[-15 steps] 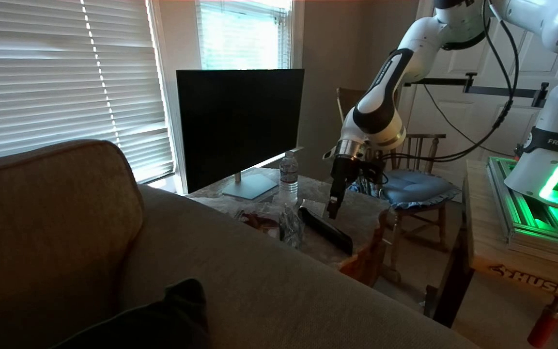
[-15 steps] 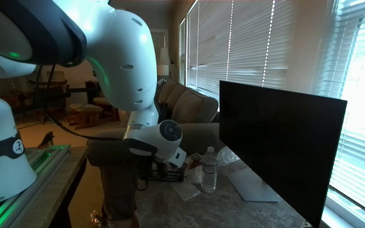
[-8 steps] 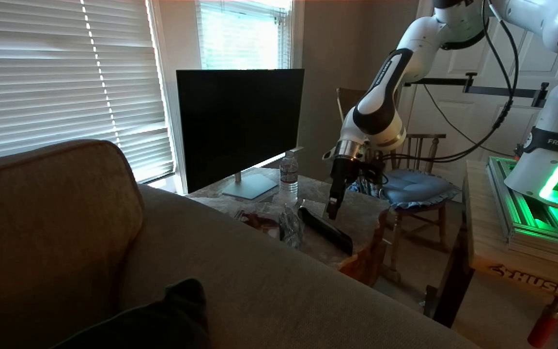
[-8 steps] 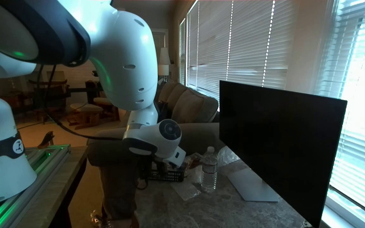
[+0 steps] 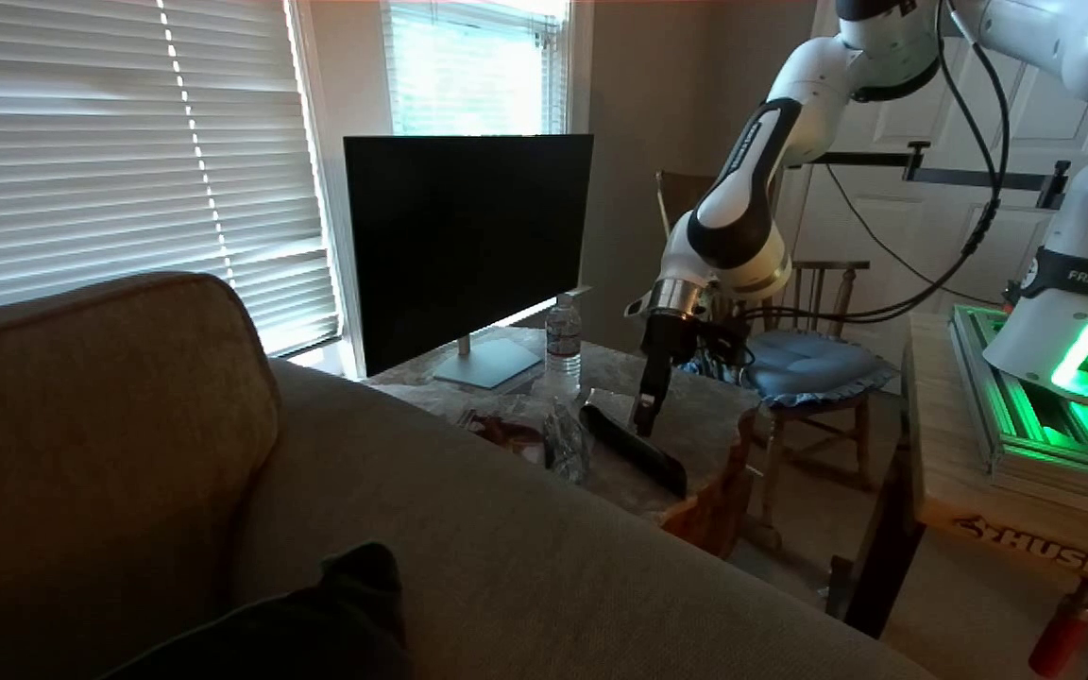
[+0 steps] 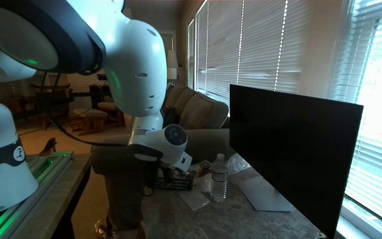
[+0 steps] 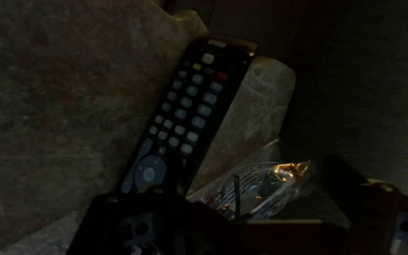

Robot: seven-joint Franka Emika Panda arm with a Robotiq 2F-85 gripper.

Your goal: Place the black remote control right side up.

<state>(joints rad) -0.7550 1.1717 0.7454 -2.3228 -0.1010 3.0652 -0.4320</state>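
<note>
Position of tool (image 5: 642,422) at black remote control (image 7: 186,102)

The black remote control rests on the table (image 6: 240,221), just beside clear plastic packaging (image 7: 255,187). Its button face shows in the wrist view. The tool points downward at the black remote control, fingers spread apart. Contact cannot be determined. A monitor (image 5: 468,247) and a bottle (image 6: 219,181) stand on the same table.
</note>
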